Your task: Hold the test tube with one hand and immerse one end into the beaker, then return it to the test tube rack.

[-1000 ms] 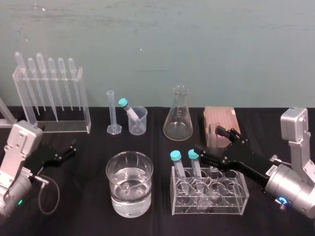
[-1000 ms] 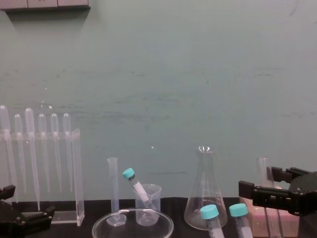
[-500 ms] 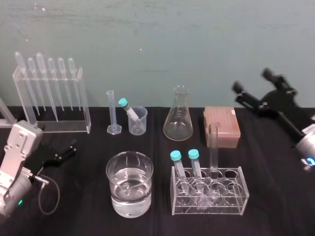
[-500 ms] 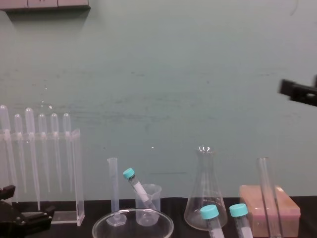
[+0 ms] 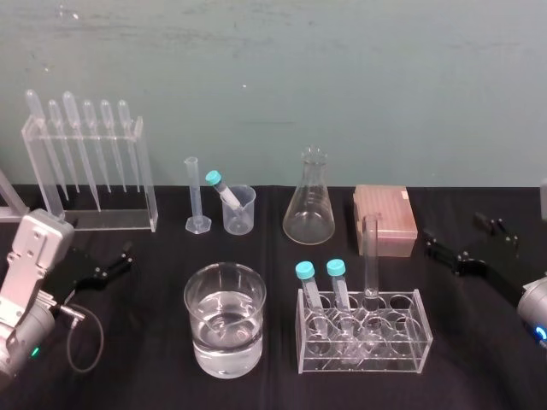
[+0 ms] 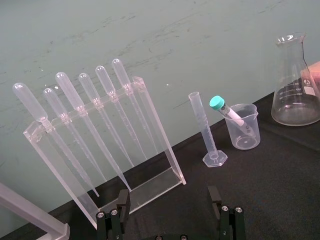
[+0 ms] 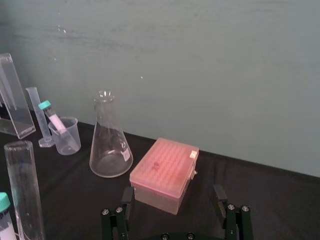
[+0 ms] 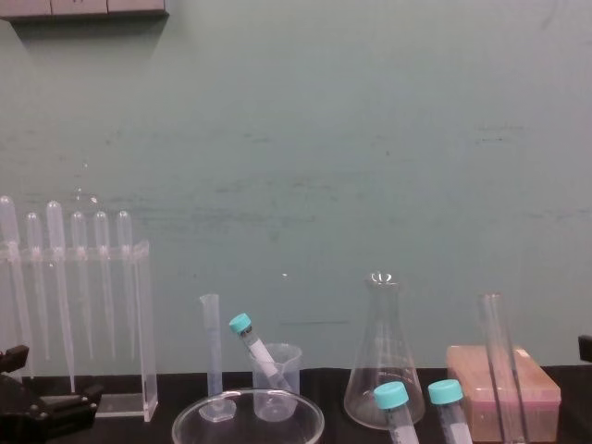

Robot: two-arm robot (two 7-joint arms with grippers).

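At table right, we find right gripper (image 5: 455, 231) open, empty, well apart from test tube (image 5: 370, 256). Tube upright in clear test tube rack (image 5: 402, 352), near water-filled beaker (image 5: 224, 352). Left gripper (image 5: 120, 260) open, parked left. Tube apparently back in rack; dip we cannot confirm.

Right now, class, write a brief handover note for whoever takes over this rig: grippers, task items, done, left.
Left gripper: open, parked at far left.
Right gripper: open, low at the right, touching nothing.
Test tube: upright in the clear rack beside two teal-capped tubes, pink box behind.
Beaker: holds clear liquid, left of the rack.
Done: tube is racked.
Left: cannot tell whether it was dipped; check.
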